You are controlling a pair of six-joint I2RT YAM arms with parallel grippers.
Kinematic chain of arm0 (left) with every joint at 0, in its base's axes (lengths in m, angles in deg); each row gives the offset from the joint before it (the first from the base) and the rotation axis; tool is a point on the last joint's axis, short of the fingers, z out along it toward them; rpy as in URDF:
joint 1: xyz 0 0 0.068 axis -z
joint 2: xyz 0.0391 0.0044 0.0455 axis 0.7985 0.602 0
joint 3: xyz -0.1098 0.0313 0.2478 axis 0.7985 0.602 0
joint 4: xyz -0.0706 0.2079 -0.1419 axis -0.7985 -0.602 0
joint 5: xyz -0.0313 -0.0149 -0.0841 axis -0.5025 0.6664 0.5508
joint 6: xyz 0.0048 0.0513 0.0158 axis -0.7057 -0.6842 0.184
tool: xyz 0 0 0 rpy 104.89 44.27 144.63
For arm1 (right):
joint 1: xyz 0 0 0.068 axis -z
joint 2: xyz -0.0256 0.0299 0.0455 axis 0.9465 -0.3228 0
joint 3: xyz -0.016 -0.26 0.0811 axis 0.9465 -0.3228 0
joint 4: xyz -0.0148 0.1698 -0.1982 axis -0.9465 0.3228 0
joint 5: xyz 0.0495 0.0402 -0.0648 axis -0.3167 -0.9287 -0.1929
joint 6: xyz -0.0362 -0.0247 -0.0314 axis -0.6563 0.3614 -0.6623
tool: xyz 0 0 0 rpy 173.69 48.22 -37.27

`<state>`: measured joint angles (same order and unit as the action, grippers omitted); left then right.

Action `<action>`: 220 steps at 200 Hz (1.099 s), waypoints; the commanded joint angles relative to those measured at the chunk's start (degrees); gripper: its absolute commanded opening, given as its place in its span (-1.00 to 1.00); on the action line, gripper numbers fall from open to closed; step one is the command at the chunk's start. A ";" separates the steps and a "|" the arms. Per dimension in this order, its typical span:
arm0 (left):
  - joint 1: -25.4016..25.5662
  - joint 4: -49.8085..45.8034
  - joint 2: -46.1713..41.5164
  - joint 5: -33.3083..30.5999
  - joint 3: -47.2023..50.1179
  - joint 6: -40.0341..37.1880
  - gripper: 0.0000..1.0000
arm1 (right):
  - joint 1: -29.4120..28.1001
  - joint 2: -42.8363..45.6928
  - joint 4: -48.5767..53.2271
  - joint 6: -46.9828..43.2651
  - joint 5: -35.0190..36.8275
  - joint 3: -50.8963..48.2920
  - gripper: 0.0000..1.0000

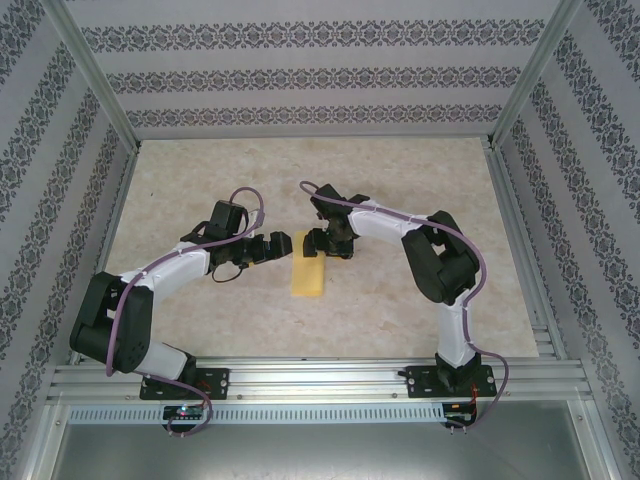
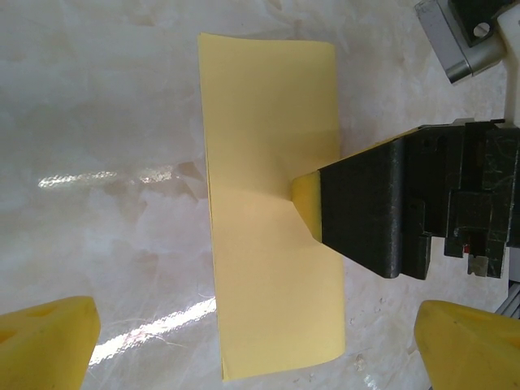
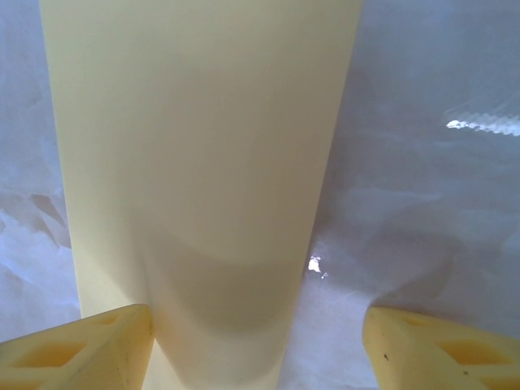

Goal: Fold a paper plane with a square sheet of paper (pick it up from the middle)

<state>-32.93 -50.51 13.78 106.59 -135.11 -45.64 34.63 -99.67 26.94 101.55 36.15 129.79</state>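
The yellow square sheet of paper [image 1: 308, 276] lies on the table, folded over into a long rectangle [image 2: 268, 162]; it has no paper plane shape. My right gripper [image 1: 327, 244] is near the middle of its right long side, jaws open, and the strip [image 3: 195, 162] runs between them. One yellow fingertip [image 2: 306, 199] is over the strip's flat face. My left gripper [image 1: 276, 246] hovers just left of the sheet, wide open, its pads [image 2: 45, 341] far apart and holding nothing.
The table [image 1: 420, 160] is pale marbled stone, fenced by aluminium rails [image 1: 320, 375] in front and patterned walls [image 1: 300, 80] on three sides. Both arms bend inward toward the middle, only the right gripper above the sheet.
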 commanded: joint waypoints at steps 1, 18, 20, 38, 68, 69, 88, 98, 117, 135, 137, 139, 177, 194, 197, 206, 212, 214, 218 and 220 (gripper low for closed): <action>0.64 1.58 0.35 0.30 -1.75 -0.48 1.00 | 0.17 -3.90 1.93 0.36 6.37 -0.05 0.43; 0.62 1.67 0.52 0.25 -1.80 -0.25 1.00 | 0.02 -3.98 1.81 0.49 6.89 -0.36 0.43; 0.63 1.67 0.54 0.24 -1.79 -0.24 1.00 | 0.05 -3.86 1.77 0.48 7.00 -0.43 0.42; 0.62 1.65 0.73 0.22 -1.94 -0.29 1.00 | -0.05 -3.98 1.52 0.63 7.11 -0.76 0.43; 0.71 1.20 1.32 -0.03 -2.08 0.55 0.90 | -0.27 -4.12 1.76 0.65 7.62 -0.74 0.43; 0.70 1.17 1.32 -0.08 -2.07 0.61 0.90 | -0.28 -4.15 1.81 0.64 7.62 -0.73 0.43; 0.75 0.20 2.24 -1.06 -2.44 1.40 0.57 | -0.17 -4.26 2.05 1.11 8.29 -0.89 0.43; 0.70 -0.21 2.66 -1.23 -2.68 1.59 0.39 | -0.20 -4.28 2.15 1.25 8.51 -0.98 0.44; 0.72 -1.50 3.58 -2.14 -3.27 2.16 0.02 | -0.20 -4.35 2.20 1.61 8.77 -1.09 0.44; 0.71 -3.25 4.77 -3.59 -4.23 2.55 -0.30 | -0.20 -4.42 2.20 1.79 8.89 -0.98 0.44; 0.76 -3.38 4.94 -3.75 -4.38 2.64 -0.33 | -0.16 -4.39 2.20 1.83 8.93 -0.98 0.44; 0.75 -3.50 5.05 -3.83 -4.41 2.70 -0.37 | -0.19 -4.40 2.20 1.78 8.93 -0.98 0.44; 0.82 -2.91 6.37 -3.74 -4.82 4.31 -0.71 | -0.18 -4.68 2.58 2.26 9.39 -0.83 0.45; 0.99 -2.51 6.67 -3.66 -4.92 4.76 -0.76 | -0.05 -4.87 2.64 2.57 9.34 -0.81 0.45; 0.97 -2.42 6.70 -3.65 -4.95 4.89 -0.77 | -0.03 -4.95 2.62 2.62 9.38 -0.82 0.44; 1.11 -2.29 6.92 -3.59 -4.96 5.12 -0.77 | -0.08 -4.96 2.60 2.64 9.31 -0.81 0.44; 1.24 -2.33 7.09 -3.66 -5.15 5.22 -0.78 | -0.11 -4.96 2.51 2.58 9.21 -0.81 0.43; 1.27 -2.36 7.17 -3.61 -5.20 5.26 -0.78 | -0.12 -4.90 2.48 2.56 9.20 -0.81 0.43; 1.22 -2.38 7.24 -3.64 -5.22 5.26 -0.78 | 0.02 -4.83 2.51 2.43 9.25 -0.90 0.44; 1.26 -2.46 7.28 -3.61 -5.26 5.31 -0.78 | 0.00 -4.80 2.54 2.39 9.28 -0.96 0.43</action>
<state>-32.58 -52.48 19.83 103.50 -138.43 -41.53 33.65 -100.17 27.44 103.38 39.15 130.38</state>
